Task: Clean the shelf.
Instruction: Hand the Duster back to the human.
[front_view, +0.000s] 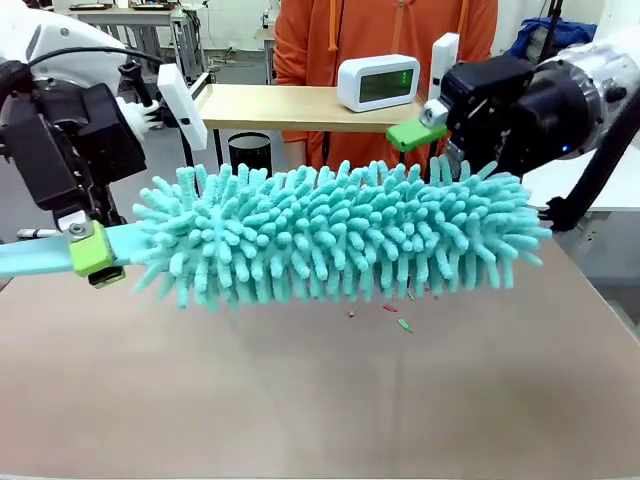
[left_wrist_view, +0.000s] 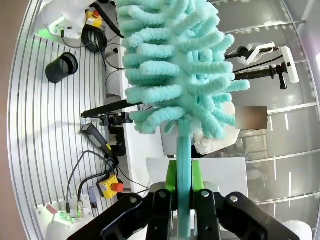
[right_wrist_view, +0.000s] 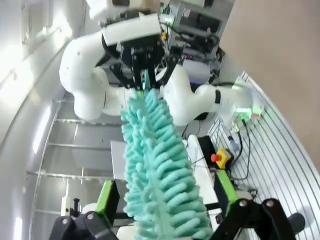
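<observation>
Holding a teal chenille duster (front_view: 330, 235) level above the beige bench (front_view: 320, 390).
Left pincer (front_view: 95, 250) is clenched on the duster's flat teal handle (left_wrist_view: 184, 190); right pincer (right_wrist_view: 167, 200) sits spread around the fluffy far end, green pads (right_wrist_view: 107, 197) either side. Behind the duster, the shelf (front_view: 270, 107) stands on the bench, carrying a white digital clock (front_view: 378, 82), before a person in orange (front_view: 385, 30).

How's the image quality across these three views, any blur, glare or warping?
Front view: sharp, evenly lit, the teal duster casting a soft shadow on the table. Left wrist view: strong fisheye bending of background lines, the duster crisp. Right wrist view: bright glare at upper left, curved edges, the near fronds soft.
</observation>
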